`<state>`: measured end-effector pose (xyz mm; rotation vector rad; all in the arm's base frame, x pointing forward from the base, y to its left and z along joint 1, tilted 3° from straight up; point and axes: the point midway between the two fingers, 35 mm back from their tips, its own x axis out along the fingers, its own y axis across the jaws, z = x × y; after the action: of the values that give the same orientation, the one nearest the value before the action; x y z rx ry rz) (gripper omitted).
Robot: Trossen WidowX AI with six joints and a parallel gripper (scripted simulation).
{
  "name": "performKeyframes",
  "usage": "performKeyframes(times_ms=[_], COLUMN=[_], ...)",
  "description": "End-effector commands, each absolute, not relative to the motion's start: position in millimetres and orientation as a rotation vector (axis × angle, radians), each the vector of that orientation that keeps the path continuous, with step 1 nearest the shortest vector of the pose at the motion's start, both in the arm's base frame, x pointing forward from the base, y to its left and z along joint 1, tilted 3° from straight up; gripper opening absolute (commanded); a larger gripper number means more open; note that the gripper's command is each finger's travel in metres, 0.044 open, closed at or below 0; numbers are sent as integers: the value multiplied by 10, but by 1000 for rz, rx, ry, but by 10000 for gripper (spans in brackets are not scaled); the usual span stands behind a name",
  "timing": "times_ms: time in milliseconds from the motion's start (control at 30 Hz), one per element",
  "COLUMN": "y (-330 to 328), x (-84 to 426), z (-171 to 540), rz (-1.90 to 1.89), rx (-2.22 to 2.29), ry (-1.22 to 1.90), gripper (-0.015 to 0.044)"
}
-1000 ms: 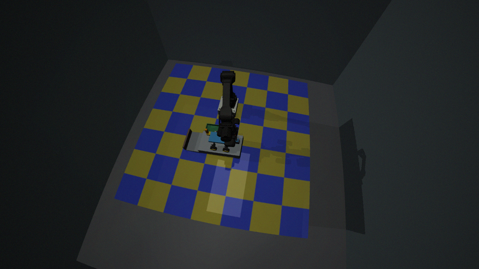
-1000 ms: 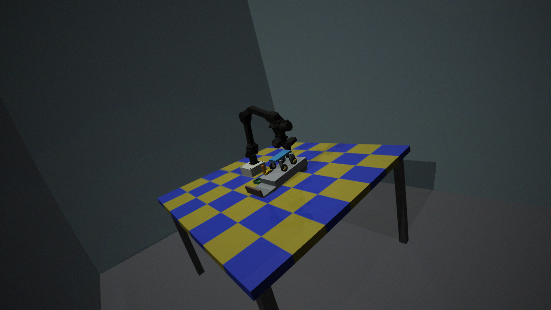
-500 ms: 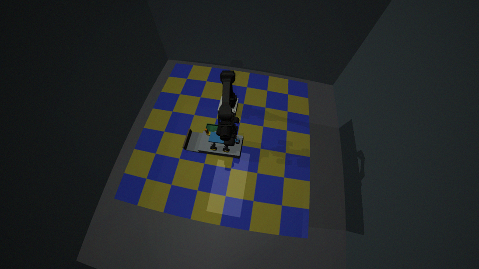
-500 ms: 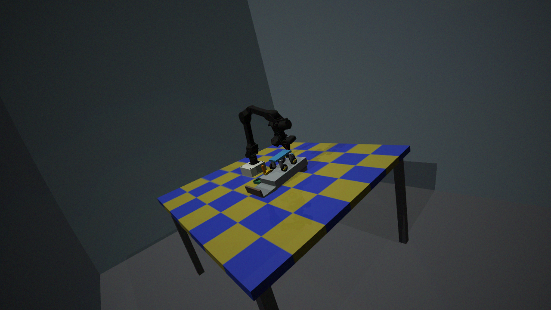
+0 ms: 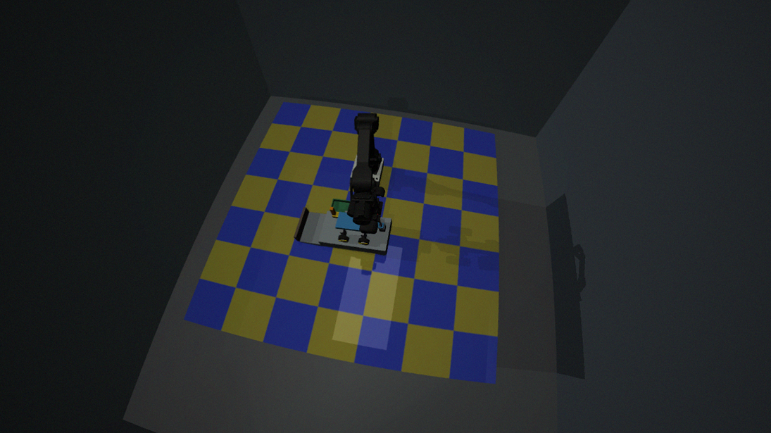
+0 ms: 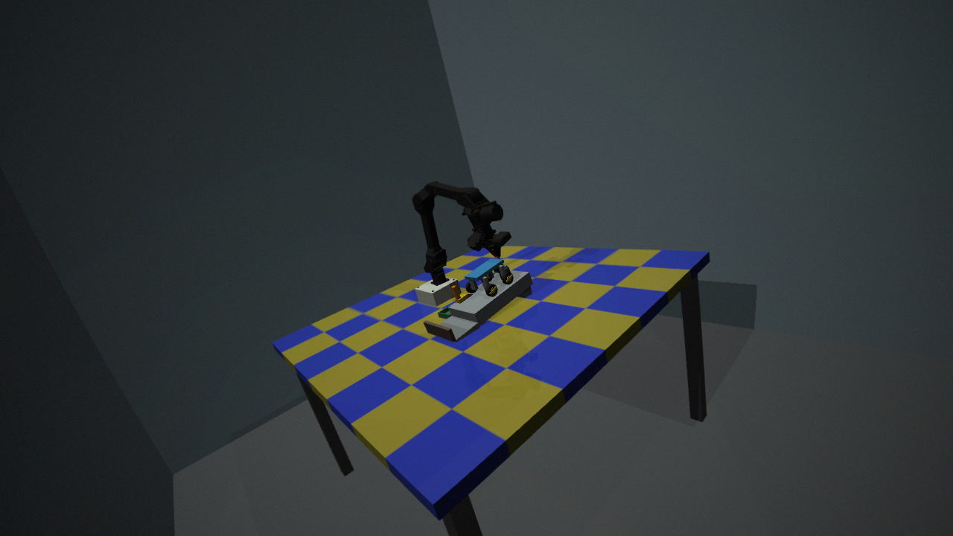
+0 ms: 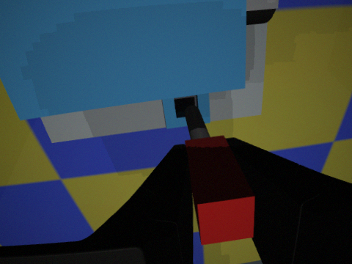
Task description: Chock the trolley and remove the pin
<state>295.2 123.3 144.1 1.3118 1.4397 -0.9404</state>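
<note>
Gripper (image 5: 369, 219) (image 6: 497, 255) (image 7: 204, 152) clamped on stop pin's red head (image 7: 225, 220), above ramp's (image 5: 353, 247) (image 6: 476, 307) (image 7: 125, 121) uphill edge. Chock (image 5: 333, 212) (image 6: 457, 293) near ramp's downhill end, beside trolley (image 5: 348, 221) (image 6: 484, 269) (image 7: 139, 55).

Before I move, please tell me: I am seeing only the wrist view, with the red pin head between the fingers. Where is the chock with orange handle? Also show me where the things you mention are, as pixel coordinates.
Observer: The chock (image 5: 332, 210) (image 6: 457, 293) stands near the downhill end of the trolley (image 5: 348, 221) (image 6: 484, 269) (image 7: 147, 55); I cannot tell if it touches a wheel.
Operator: Thank you. And the green tray, on which side of the ramp is it?
Observer: The green tray (image 5: 340, 204) (image 6: 444, 313) lies on the side nearer the white arm base (image 5: 377, 178) (image 6: 426, 296).
</note>
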Motion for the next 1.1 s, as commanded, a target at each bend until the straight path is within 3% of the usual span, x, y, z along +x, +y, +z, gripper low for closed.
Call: performKeyframes(times_ms=[0,1067], y=[1244,1556], x=[2959,2906], z=[1491,1604], rz=[-930,-929], rx=[1316,1318], ry=[1442,1444], gripper=[0,0])
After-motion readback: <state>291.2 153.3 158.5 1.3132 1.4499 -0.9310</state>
